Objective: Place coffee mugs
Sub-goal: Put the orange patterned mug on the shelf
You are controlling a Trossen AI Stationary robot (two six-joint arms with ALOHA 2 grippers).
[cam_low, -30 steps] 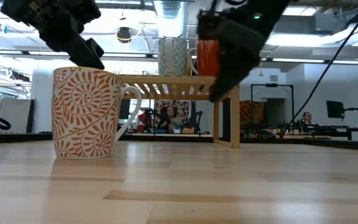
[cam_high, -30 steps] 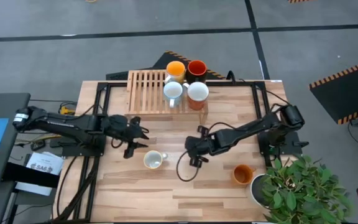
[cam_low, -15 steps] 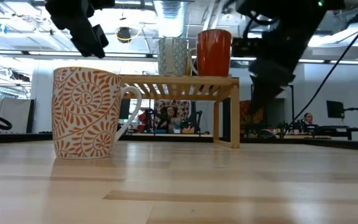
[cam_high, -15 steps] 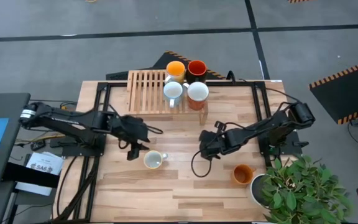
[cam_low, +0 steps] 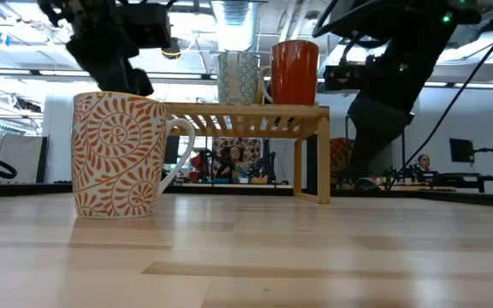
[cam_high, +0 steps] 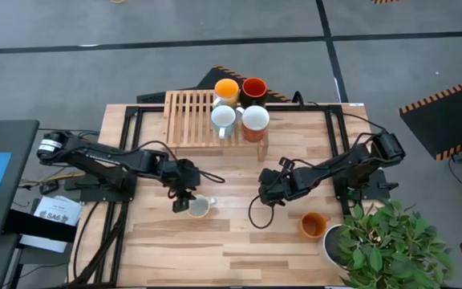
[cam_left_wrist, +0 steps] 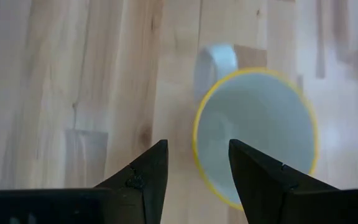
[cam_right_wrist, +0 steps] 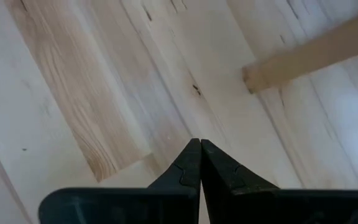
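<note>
- Standing nearest the low camera, a cream mug printed with orange swirls sits upright on the wooden table, its handle toward the table's middle; from above it shows a pale inside and a thin yellow rim.
- Directly over that mug's rim hangs the left gripper, its fingers partly open with the near rim between them, gripping nothing.
- Bare wood lies on every side of this mug, with the front edge of the table well apart from it.
- An orange mug stands upright near the front right, just beside the green potted plant at that corner.
- Mid-table, the right gripper hovers over bare boards with its fingers pressed together and empty, a rack leg near it.
- Open board separates the two grippers.
- At the back edge, a slatted wooden rack carries four mugs bunched at its right end: orange, red, pale blue, and orange-red with a white inside.
- Its left half of slats is bare.
</note>
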